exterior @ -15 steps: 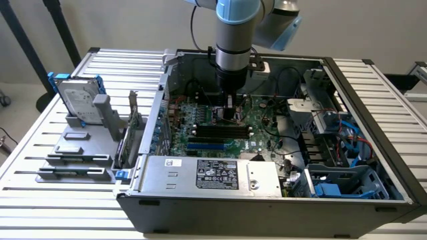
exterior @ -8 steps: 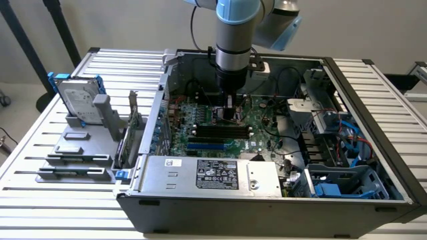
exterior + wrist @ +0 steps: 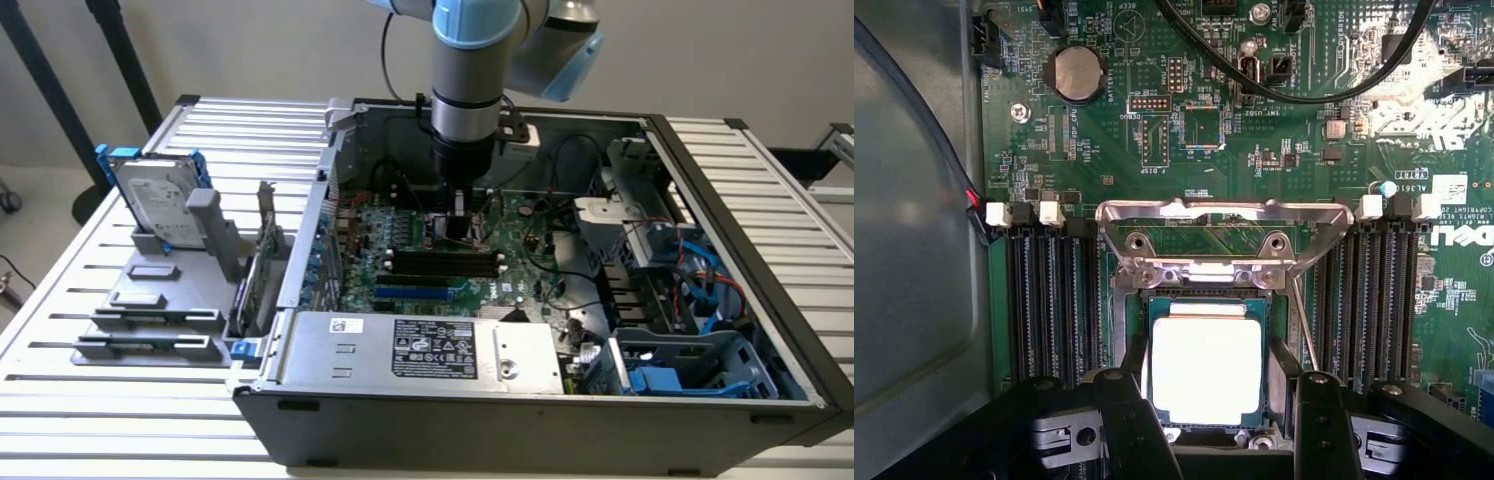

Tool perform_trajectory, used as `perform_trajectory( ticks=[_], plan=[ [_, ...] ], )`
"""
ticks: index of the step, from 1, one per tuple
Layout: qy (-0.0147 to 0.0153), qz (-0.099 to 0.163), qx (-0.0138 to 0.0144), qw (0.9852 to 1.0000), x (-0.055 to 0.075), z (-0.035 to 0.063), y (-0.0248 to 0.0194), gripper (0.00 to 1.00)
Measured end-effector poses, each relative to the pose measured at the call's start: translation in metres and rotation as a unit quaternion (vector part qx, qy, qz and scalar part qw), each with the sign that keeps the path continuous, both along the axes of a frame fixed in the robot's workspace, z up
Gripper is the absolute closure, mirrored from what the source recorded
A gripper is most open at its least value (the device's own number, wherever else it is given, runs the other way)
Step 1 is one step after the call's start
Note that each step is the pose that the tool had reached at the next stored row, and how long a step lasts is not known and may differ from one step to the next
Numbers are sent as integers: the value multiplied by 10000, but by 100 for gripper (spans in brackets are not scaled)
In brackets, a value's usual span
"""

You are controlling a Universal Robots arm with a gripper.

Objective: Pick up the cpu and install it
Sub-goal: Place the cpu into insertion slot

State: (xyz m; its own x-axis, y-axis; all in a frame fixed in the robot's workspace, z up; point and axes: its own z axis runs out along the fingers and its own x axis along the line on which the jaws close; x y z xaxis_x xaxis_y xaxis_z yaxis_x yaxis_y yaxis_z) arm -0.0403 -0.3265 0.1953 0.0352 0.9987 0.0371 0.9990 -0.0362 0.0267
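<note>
The cpu, a flat square chip with a bright silver top and a thin green rim, sits between my gripper's two black fingers, which close against its opposite sides. My gripper holds it level, right at the open socket on the green motherboard. The socket's metal load plate is swung up and back. In the exterior view my gripper reaches straight down into the open computer case, close to the board; the cpu is hidden there.
Empty memory slots flank the socket on both sides. Black cables arc over the board beyond it. A power supply lies at the case front. Outside the case, a grey rack carries a hard drive with blue brackets.
</note>
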Motion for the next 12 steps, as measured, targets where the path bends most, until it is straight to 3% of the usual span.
perform_trajectory(
  ticks=[5,6,7,12],
  plan=[
    [3,-7,10,10000,1,-6,3,44],
    [4,-9,8,10000,1,-6,3,44],
    [5,-10,5,10000,1,-4,2,38],
    [9,-17,0,10000,0,0,0,38]
  ],
)
